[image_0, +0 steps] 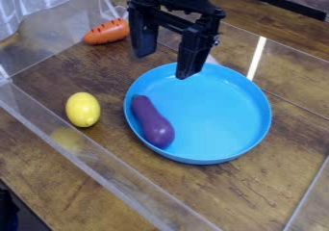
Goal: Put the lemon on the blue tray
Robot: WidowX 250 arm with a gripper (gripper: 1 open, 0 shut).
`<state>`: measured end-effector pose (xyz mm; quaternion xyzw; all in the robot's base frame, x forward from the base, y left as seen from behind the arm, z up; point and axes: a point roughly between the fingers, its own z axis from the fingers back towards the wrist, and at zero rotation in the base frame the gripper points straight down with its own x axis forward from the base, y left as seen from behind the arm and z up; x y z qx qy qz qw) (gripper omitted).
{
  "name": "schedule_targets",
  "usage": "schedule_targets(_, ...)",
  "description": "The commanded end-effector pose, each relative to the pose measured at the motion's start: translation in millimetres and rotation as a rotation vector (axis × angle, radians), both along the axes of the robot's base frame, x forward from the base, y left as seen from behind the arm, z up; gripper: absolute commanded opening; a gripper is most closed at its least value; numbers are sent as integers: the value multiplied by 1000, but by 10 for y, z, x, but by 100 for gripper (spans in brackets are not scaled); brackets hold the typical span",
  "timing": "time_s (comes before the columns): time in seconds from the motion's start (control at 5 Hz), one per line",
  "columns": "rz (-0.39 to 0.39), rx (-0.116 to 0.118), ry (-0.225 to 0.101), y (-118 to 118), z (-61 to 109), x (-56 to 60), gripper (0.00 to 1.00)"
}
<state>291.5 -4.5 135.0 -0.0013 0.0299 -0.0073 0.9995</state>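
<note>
The lemon [83,109], lying on the table just left of the tray [244,129], is judged light, firm and smooth-skinned, best pinched across its narrow middle, while the gripper [167,54] hangs spread and empty over the tray's far rim.

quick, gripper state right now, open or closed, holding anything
gripper: open, holding nothing, hanging above the far rim of the blue tray.

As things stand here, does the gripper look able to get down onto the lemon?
Probably yes. The lemon lies alone on the wood, beside the blue tray, with nothing on or against it. The gripper hangs open over the tray's far rim, and the eggplant sits inside the tray.
</note>
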Motion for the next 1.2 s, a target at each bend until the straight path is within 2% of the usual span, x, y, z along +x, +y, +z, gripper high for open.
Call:
schedule_targets(0.0,-37,-1,13,6,-47,-8,100)
schedule_targets(0.4,-114,-3,38,25,-141,-26,100)
schedule_targets(1.0,-285,0,70,137,-262,-81,100)
